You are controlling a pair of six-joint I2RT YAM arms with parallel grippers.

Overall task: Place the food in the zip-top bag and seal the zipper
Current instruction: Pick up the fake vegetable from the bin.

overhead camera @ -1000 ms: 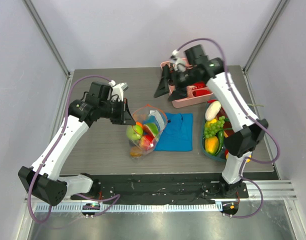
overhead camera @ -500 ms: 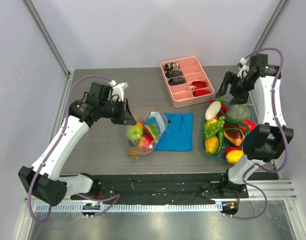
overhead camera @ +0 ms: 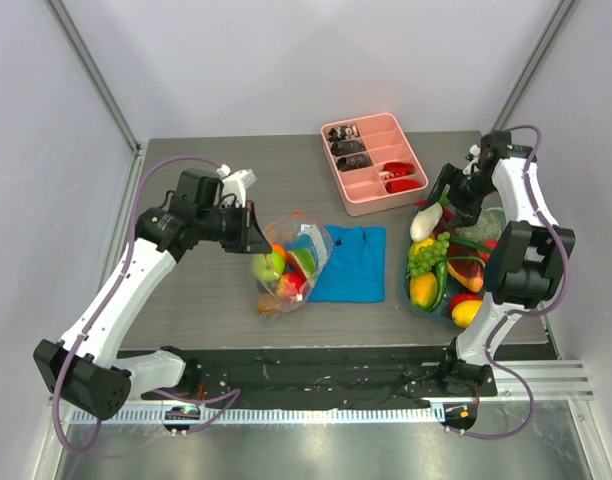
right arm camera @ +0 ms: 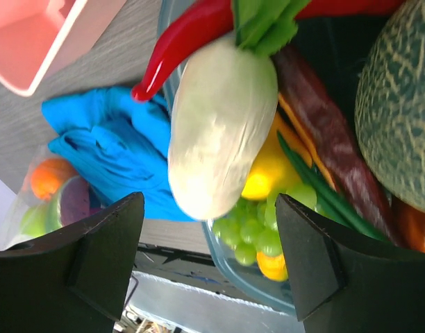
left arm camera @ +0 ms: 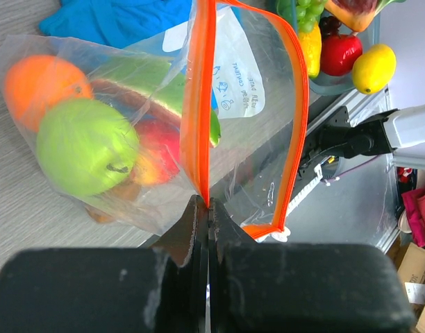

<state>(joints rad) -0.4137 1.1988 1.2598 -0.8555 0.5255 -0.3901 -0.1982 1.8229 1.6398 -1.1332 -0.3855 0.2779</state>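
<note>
Radish (right arm camera: 223, 125), glossy, stiff and likely light, lies atop the pile in the basket (overhead camera: 407, 285) at the surface's right; its slick taper could slip, so the thick middle looks the safest hold. It sits in line between the fingers of the wide-open, empty right claw (right arm camera: 207, 208). The left claw (left arm camera: 207, 208) is pinched tight on the zipper (left arm camera: 198, 104) of the part-filled bag (left arm camera: 254, 139) at mid-surface.

Blue cloth (overhead camera: 351, 263) lies folded just right of centre on the grey wood-grain table (overhead camera: 216, 300). Pink divided tray (overhead camera: 378, 134) sits beyond it at the far side, skewed, with dark bits (overhead camera: 348, 146) in the far-left compartments and red pieces (overhead camera: 398, 172) in the near-right ones. Teal bin (overhead camera: 406, 280) is at the right edge, just right of the cloth; black base plate (overhead camera: 316, 375) and metal rail (overhead camera: 316, 412) run along the near edge.
</note>
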